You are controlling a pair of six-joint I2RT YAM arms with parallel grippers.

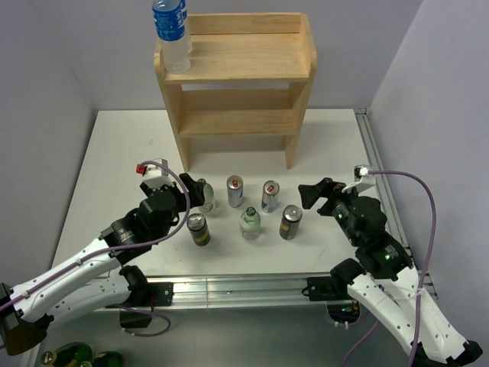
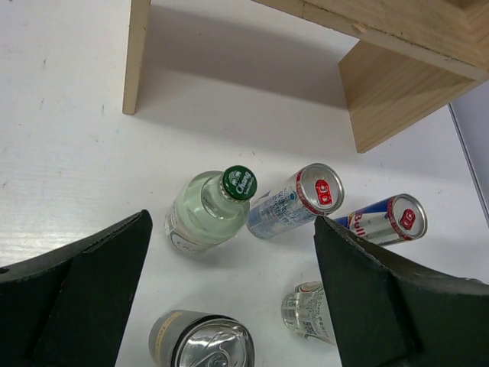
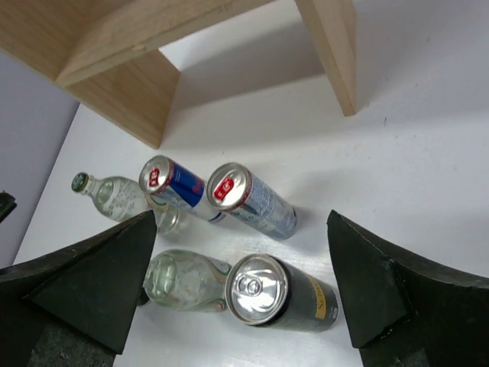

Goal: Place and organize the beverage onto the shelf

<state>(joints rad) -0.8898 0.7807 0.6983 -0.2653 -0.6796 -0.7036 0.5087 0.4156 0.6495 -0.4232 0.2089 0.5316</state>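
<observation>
The light wooden two-tier shelf (image 1: 237,76) stands at the back, with a clear water bottle with a blue label (image 1: 173,34) on the left of its top tier. Several drinks stand on the white table (image 1: 114,153): a green-capped glass bottle (image 1: 205,195), a silver Red Bull can (image 1: 234,191), a blue Red Bull can (image 1: 270,196), a dark can (image 1: 198,228), a clear bottle (image 1: 250,223) and another dark can (image 1: 289,222). My left gripper (image 1: 195,205) is open, empty, beside the green-capped bottle (image 2: 206,214). My right gripper (image 1: 312,196) is open, empty, facing the right dark can (image 3: 279,294).
Grey walls close in the table on the left, back and right. A metal rail (image 1: 229,289) runs along the front edge and another (image 1: 374,153) along the right edge. Green bottles (image 1: 76,356) lie below the table at the bottom left.
</observation>
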